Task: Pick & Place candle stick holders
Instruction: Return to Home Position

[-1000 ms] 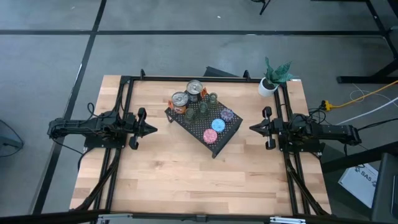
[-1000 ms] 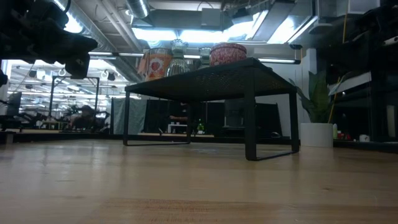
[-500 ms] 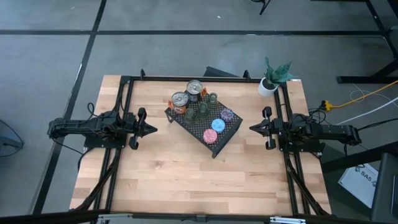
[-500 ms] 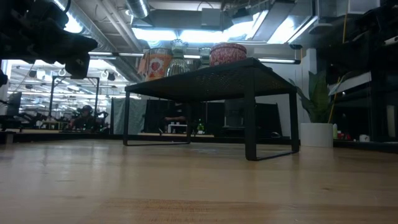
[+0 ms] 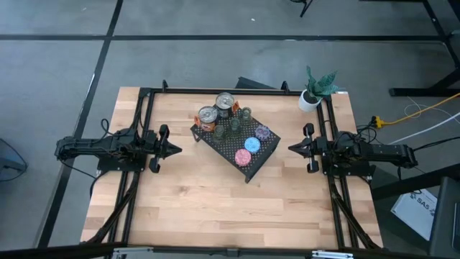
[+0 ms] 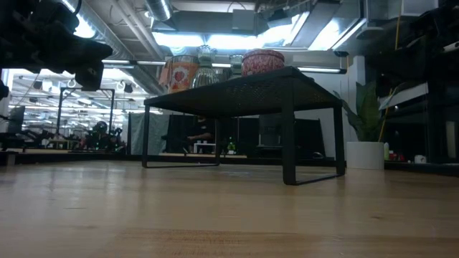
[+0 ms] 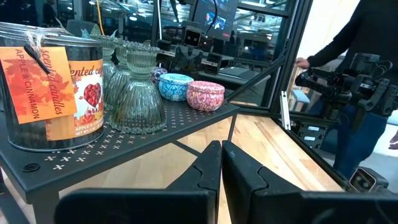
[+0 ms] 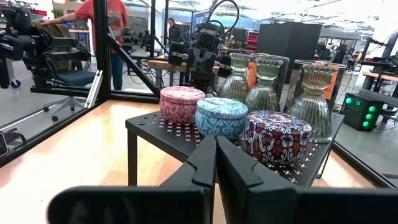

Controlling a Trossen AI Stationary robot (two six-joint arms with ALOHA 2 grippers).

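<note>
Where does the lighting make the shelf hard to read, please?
Low view: ceiling lights behind leave the shelf a backlit silhouette. High view: even light, tins plain to see. Wrist views: tins well lit.

Seen level from the surface (image 6: 215,215), the shelf (image 6: 244,89) hides all but the upper parts of 1 candle tin (image 6: 179,72), 2 ribbed glass holders (image 6: 206,61) and the pink holder (image 6: 262,61). The blue holder (image 7: 176,86) and the purple holder (image 7: 158,73) are out of sight in that view. In the left wrist view the purple holder sits mostly behind glass, and a person (image 7: 348,74) is cut off by the picture's edge.
</note>
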